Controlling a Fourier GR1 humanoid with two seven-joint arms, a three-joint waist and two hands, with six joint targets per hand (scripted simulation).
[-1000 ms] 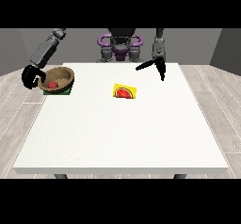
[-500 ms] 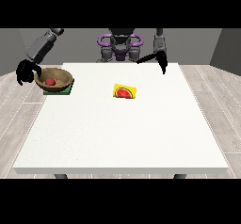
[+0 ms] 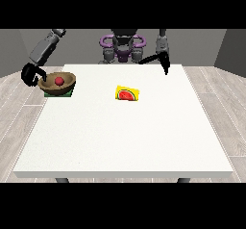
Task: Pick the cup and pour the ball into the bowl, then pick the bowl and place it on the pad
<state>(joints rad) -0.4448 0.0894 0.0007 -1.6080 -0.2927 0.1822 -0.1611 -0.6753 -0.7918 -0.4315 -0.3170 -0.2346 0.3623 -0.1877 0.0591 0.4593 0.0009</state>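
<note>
A brown bowl with a red ball inside rests on the green pad at the table's far left. It tilts slightly, its right rim higher. The hand at the view's left is at the bowl's left rim, its fingers curled round the edge. The hand at the view's right hangs above the table's back edge with straight fingers pointing down and holds nothing. No cup shows anywhere in the view.
A yellow item with a watermelon picture lies right of the bowl, near the table's middle back. The white table spreads wide towards the camera. The robot's torso stands behind the back edge.
The bowl has come down a little onto the pad with the hand at the view's left at its rim. The hand at the view's right has drawn back and still points downward.
</note>
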